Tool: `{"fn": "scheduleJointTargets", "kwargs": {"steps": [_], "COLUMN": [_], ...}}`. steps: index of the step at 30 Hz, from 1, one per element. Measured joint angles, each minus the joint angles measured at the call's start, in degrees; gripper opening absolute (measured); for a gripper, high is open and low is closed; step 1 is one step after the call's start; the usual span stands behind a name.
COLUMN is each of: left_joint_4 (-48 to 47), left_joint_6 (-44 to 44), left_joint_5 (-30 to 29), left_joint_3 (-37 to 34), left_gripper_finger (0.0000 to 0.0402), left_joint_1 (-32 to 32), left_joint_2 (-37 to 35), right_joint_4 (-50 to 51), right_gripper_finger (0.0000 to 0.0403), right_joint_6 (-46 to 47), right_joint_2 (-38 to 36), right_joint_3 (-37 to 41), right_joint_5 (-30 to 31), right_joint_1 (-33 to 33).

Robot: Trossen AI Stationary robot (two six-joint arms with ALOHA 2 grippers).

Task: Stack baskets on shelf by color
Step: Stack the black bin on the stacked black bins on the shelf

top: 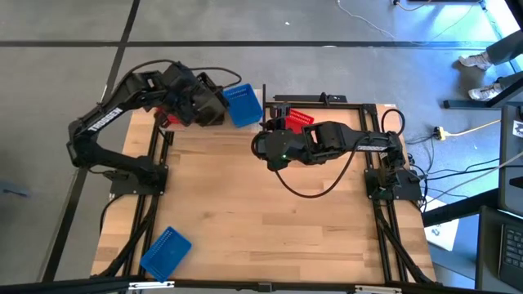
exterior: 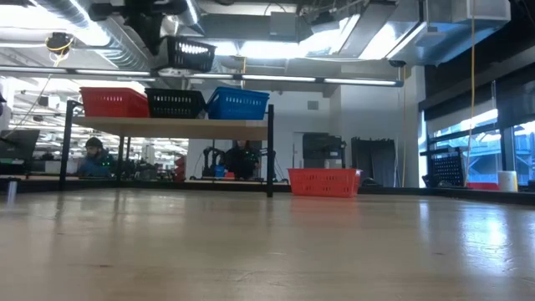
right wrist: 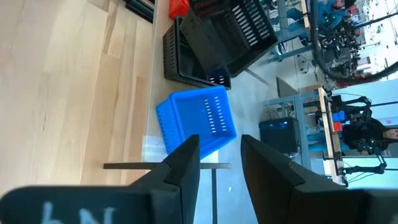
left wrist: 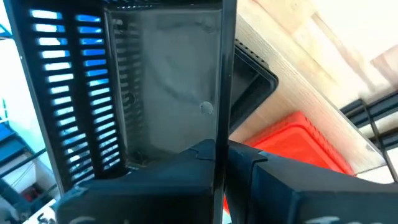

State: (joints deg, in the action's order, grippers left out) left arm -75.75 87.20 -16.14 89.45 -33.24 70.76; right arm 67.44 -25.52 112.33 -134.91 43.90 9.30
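Observation:
A black basket [exterior: 191,54] hangs tilted above the shelf [exterior: 167,127], with my left gripper [left wrist: 221,155] shut on it at the table's far left. On the shelf's top stand a red basket [exterior: 114,102], a black basket [exterior: 175,104] and a blue basket [exterior: 238,104], side by side on their bottoms. Another red basket [exterior: 324,181] sits on the table beside the shelf, beneath my right arm. My right gripper [right wrist: 221,152] hovers open and holds nothing, right of the shelf, pointing toward the blue basket [right wrist: 199,118]. My left gripper pinches one side wall of the black basket [left wrist: 225,106] at its rim, one finger inside the basket and one outside. The fingers come slanting down from above. The basket is lifted clear, tilted, over the black basket [left wrist: 255,81] on the shelf.
A second blue basket [top: 166,251] lies at the table's near left corner. The middle of the wooden tabletop [top: 261,212] is bare. Black frame rails run along both side edges. A person's feet [top: 482,73] show on the floor far right.

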Motion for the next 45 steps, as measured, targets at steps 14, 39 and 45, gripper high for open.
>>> {"fn": "scheduleJointTargets", "kwargs": {"steps": [14, 39, 45], "left_joint_4": [0.5, 7.9, 9.5], "left_joint_6": [-5.6, -106.0, -123.5], "left_joint_5": [10.9, 3.7, 7.1], "left_joint_3": [0.0, 6.5, 7.6], "left_gripper_finger": [0.0000, 0.0000, 0.0000], "left_joint_1": [-1.6, 2.1, 0.7], "left_joint_2": [2.9, 2.7, 2.7], "right_joint_4": [4.3, 4.3, 4.3], "right_gripper_finger": [0.0119, 0.0119, 0.0120], "right_joint_6": [-0.1, 4.1, 4.1], "right_joint_2": [0.0, 0.1, 0.1], "right_joint_3": [0.0, 0.0, 0.0], "right_joint_5": [0.0, 0.0, 0.0], "right_joint_1": [0.0, -3.2, -3.2]}}
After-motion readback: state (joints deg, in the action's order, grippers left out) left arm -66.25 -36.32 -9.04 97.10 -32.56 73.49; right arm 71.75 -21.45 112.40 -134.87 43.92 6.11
